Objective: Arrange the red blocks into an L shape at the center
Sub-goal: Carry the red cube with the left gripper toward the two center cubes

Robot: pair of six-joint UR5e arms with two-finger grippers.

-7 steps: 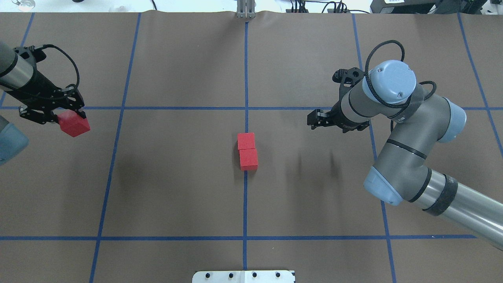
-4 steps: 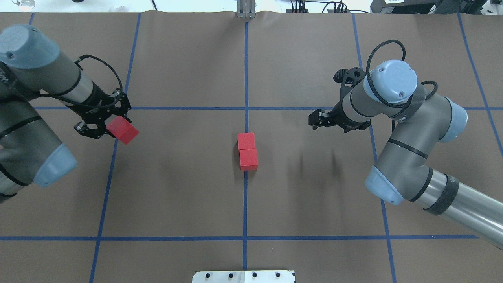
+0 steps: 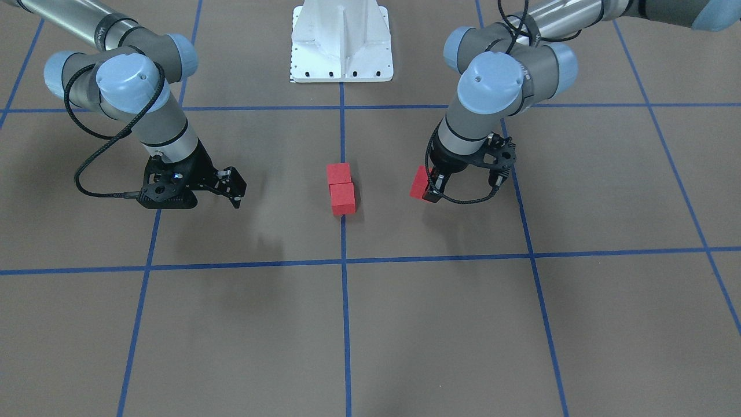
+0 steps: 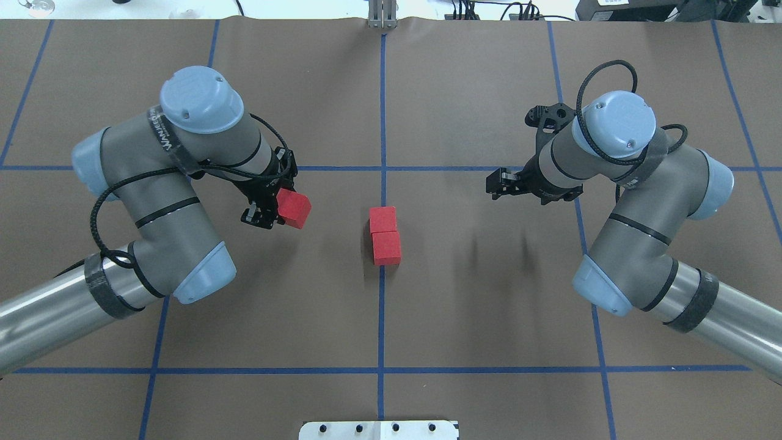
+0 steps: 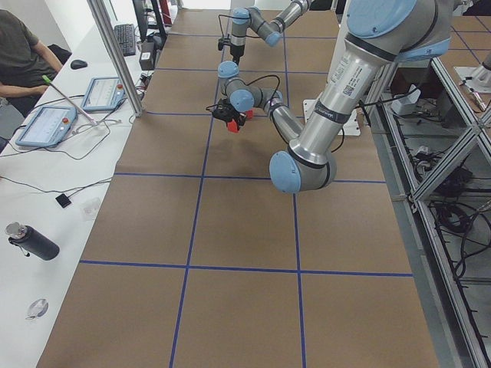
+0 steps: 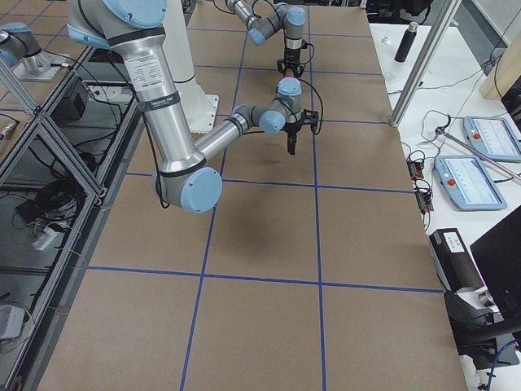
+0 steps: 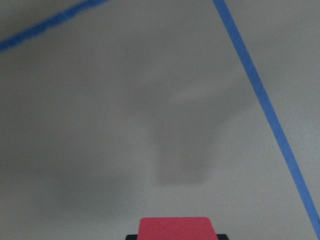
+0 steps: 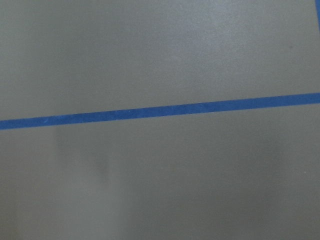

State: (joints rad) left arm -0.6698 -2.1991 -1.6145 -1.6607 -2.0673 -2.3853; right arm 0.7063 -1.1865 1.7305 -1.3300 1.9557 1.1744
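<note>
Red shows in three places: two blocks lie on the brown table (image 4: pixel 464 293) at the middle blue tape line (image 4: pixel 381 318), and a third is clamped in the left gripper (image 4: pixel 282 209). From overhead, the far block (image 4: pixel 383 219) and the near block (image 4: pixel 387 247) touch face to face in a short row along the line, the near one set slightly to the right. The held block (image 4: pixel 295 208) is turned at an angle. It sits in the grid square left of the line, apart from the pair. The front view, mirrored, puts that gripper (image 3: pixel 430 189) on its right and shows its fingers closed on the block (image 3: pixel 418 183) from the side, which the overhead view half hides behind the wrist. The left wrist camera catches only the block's top edge (image 7: pixel 176 228) at the bottom of its frame, with a soft shadow on the table beyond. The right gripper (image 4: pixel 492 184) hangs over the square right of the line. In the front view (image 3: pixel 236 187) its jaws stand apart with nothing between them. Its wrist camera shows none of the fingers, just brown surface crossed by one blue line (image 8: pixel 160 111). Only the left side view takes in a seated person (image 5: pixel 19 54), but both side views show a dark bottle (image 5: pixel 31 242) on the white bench. Lettering runs along a strap on the left arm (image 4: pixel 160 129), but it is too small to read with certainty.
</note>
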